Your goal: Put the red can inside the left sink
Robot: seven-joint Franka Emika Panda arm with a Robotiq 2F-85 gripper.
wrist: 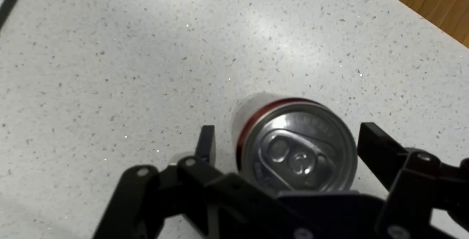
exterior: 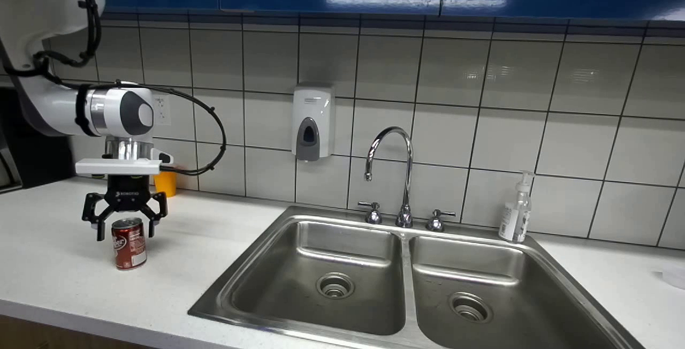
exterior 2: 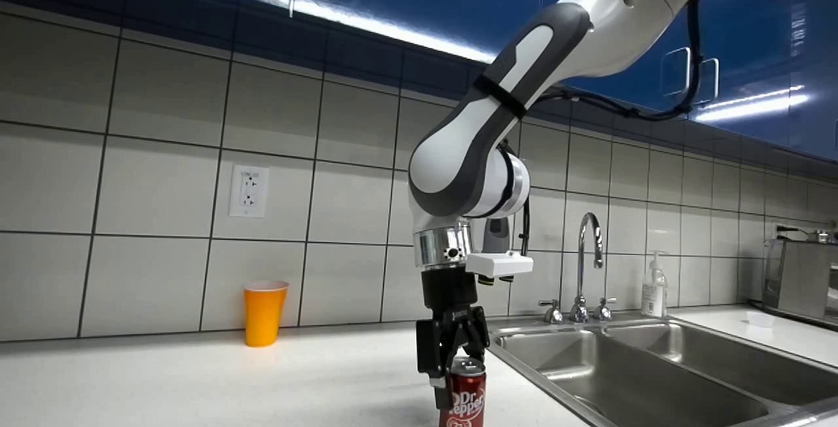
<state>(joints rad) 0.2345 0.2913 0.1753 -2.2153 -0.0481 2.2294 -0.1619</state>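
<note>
Wrist view: a black angular fingertip (wrist: 208,143), a gap, the upright, dark-red, silver-topped cylindrical can (wrist: 298,151) on the speckled white countertop (wrist: 146,66), then the opposite fingertip (wrist: 380,154); the black two-fingered gripper (wrist: 287,136) straddles the can, spread, not gripping.

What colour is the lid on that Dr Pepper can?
The Dr Pepper can has a silver lid, seen best in the wrist view.

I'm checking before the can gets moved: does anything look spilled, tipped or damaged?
Nothing stands out: the red can is upright, straddled by the open gripper, and the orange cup stands upright too. No spill or dent shows in these views.
</note>
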